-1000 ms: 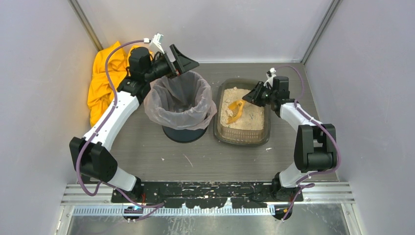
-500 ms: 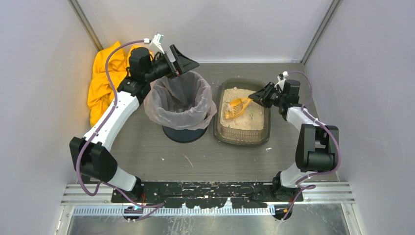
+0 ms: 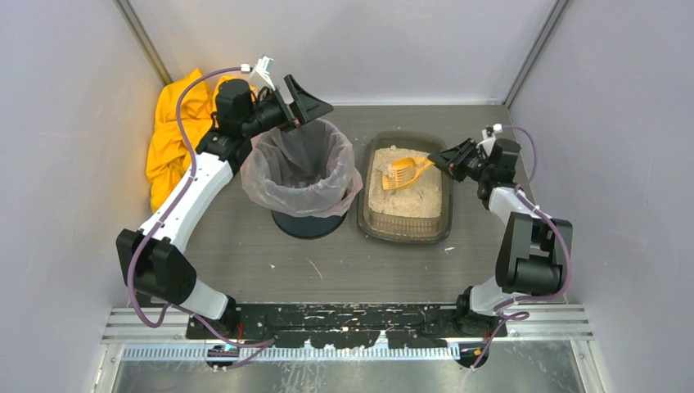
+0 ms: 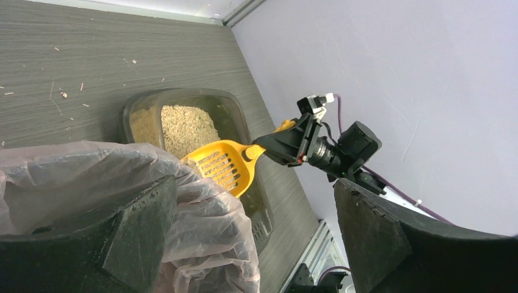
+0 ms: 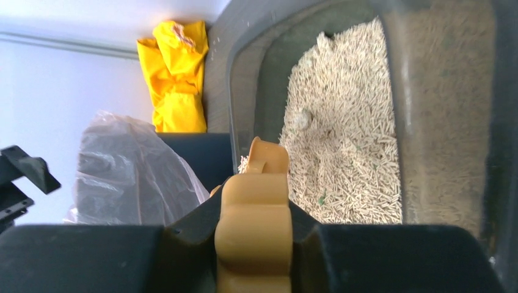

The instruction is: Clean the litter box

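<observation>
Left pincer (image 3: 304,102): released, jaws spread wide, poised at the far rim of the bin (image 3: 270,176).
Bin: bag-lined, standing on the bench (image 3: 245,246); no waste discernible in the bag.
Litter box (image 3: 405,233): mid-right on the bench, just beside the bin, filled with beige litter; one pale lump (image 5: 300,119) shows.
Scoop (image 3: 401,173): raised over the box's far end; load cannot be determined.
Right pincer (image 3: 442,160): clenched on the scoop handle.
Progress: judged partial; transfer to the bin not yet done, further sifting likely needed.
</observation>
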